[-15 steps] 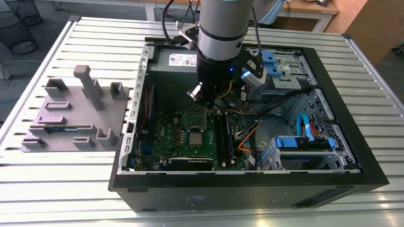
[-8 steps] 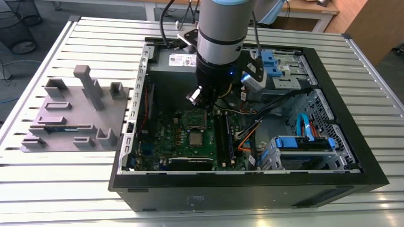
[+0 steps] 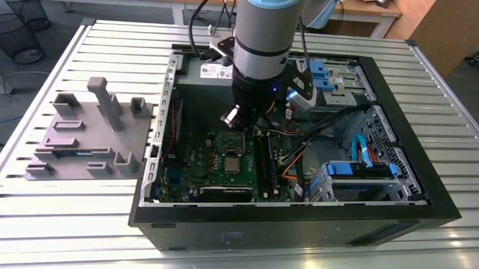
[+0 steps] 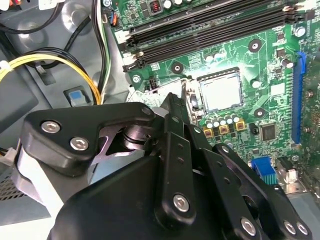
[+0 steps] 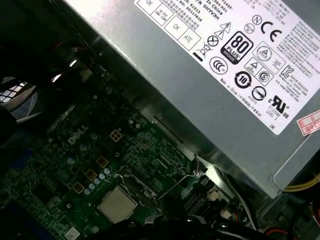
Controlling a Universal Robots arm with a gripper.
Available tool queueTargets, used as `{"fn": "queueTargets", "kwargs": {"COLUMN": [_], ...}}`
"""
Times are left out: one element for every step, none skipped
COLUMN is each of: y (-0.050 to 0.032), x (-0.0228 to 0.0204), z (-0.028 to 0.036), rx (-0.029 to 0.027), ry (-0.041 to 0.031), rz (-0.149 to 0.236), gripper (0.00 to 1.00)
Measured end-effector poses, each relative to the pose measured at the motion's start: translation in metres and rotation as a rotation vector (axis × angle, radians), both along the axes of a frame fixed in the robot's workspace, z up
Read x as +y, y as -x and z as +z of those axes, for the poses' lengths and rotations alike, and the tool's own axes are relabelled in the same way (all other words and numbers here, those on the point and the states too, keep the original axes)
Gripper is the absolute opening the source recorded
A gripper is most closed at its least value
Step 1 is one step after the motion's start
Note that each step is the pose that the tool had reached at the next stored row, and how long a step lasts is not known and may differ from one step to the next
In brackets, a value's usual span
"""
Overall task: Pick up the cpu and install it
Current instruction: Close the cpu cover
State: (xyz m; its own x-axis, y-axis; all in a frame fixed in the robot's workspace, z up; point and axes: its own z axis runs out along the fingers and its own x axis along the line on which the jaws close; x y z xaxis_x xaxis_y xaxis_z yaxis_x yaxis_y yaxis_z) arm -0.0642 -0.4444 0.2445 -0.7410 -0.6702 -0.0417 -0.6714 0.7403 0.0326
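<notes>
While the flat square silver-topped cpu lies in its socket, we keep the tool clear; its jaws are shut.

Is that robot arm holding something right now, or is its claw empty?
It cannot be told: the gripper hangs inside the computer case above the motherboard. The cpu lies in its socket, apart from the gripper.

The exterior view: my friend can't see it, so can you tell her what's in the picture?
A robot arm reaches down into an open computer case lying on a slatted metal table, its gripper just above the green motherboard. The silver cpu sits flat on the board below the gripper. A grey parts tray lies on the exterior view's left.
</notes>
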Motion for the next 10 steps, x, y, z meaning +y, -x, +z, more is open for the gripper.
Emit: {"fn": "queueTargets", "kwargs": {"y": [0.0,0.0,0.0001,0.0001,0.0001,0.0001,0.0001,0.0001,0.0002,0.0002], "x": [-0.0006,-0.0013,-0.002,-0.0026,-0.0031,-0.0037,-0.0043,-0.0048,-0.0053,-0.0058], "z": [0.0,0.0,0.0,0.0,0.0,0.0,0.0,0.0,0.0,0.0], "rx": [0.0,0.0,0.0,0.0,0.0,0.0,0.0001,0.0,0.0,0.0], "ry": [-0.0001,-0.0001,0.0,0.0,0.0,-0.0001,0.0001,0.0,0.0,-0.0001], "rz": [0.001,0.002,0.002,0.003,0.004,0.004,0.005,0.006,0.007,0.007], "gripper": [0.11,0.11,0.11,0.11,0.11,0.11,0.11,0.11,0.11,0.11]}}
